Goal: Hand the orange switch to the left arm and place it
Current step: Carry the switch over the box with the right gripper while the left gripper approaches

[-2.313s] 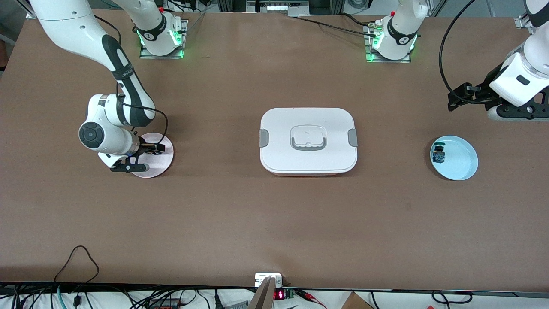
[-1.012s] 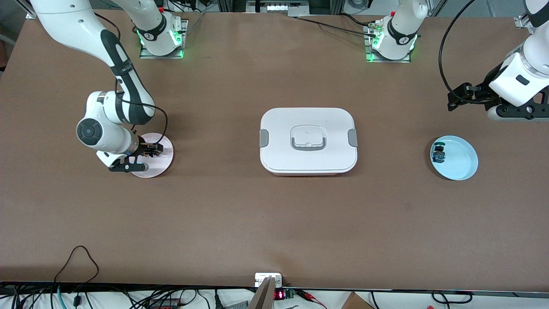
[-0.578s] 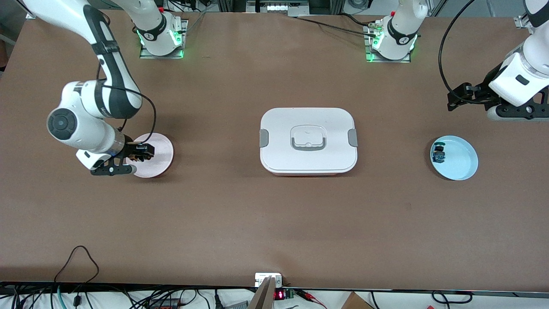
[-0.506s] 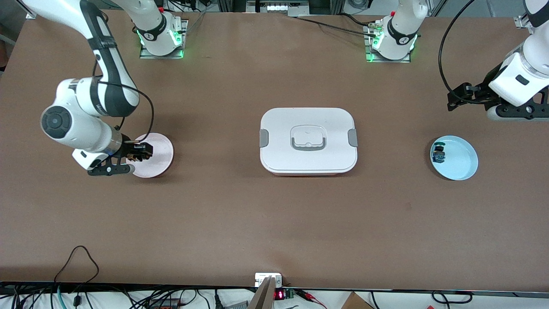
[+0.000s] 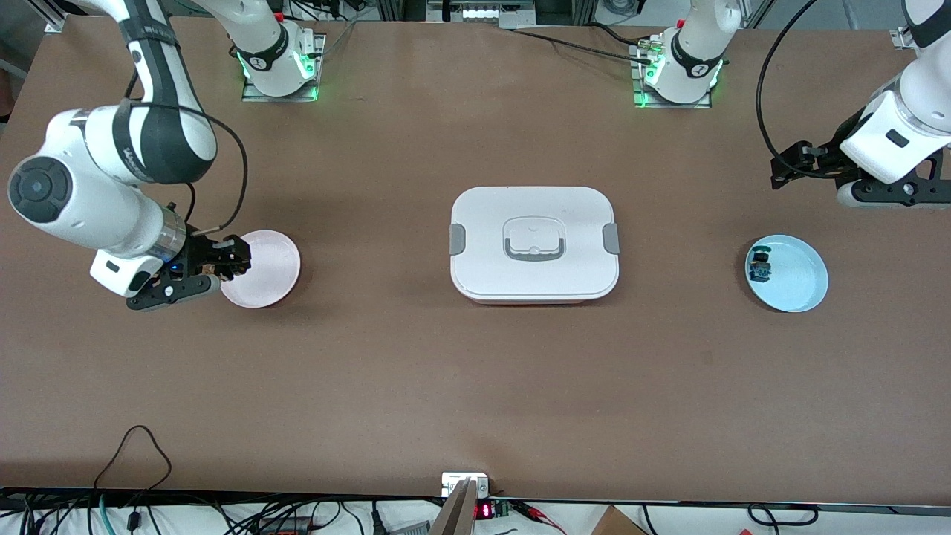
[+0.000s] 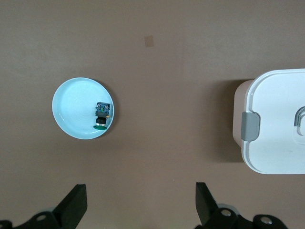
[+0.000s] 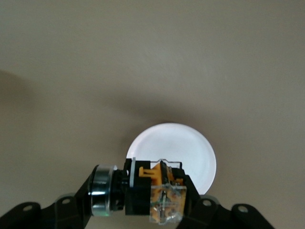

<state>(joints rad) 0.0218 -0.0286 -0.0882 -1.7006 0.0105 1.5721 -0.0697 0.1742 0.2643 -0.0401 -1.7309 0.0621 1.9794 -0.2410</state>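
I had the right gripper (image 5: 229, 260) clamped on the orange switch (image 7: 155, 193), which sat lengthwise from finger to finger, its metal-ringed cap against one finger and the orange and clear body against the other. That lengthwise hold looked sensible to me, since it left the middle free for a second gripper to take. In the front view the gripper hung at mid-height of the frame at the right arm's end of the table (image 5: 475, 386), over the rim of the pink plate (image 5: 269, 273). The right wrist view showed the plate bare and well below the switch, so I judged the part lifted clear of it. The box (image 5: 533, 212) sat shut in the middle of the frame, squarely between the two plates, which is why a straight carry would not do and the path had to go over or around it. The left gripper (image 6: 140, 210) stood wide open, holding nothing, over bare table in the upper part of the frame at the left arm's end, while that arm waited. Its camera looked down on the blue plate (image 5: 808, 281) with the green-capped switch (image 5: 759, 266) near the plate's rim, and on one grey latch of the box. I took the open fingers as readiness for a handover, with the blue plate as the likely destination.
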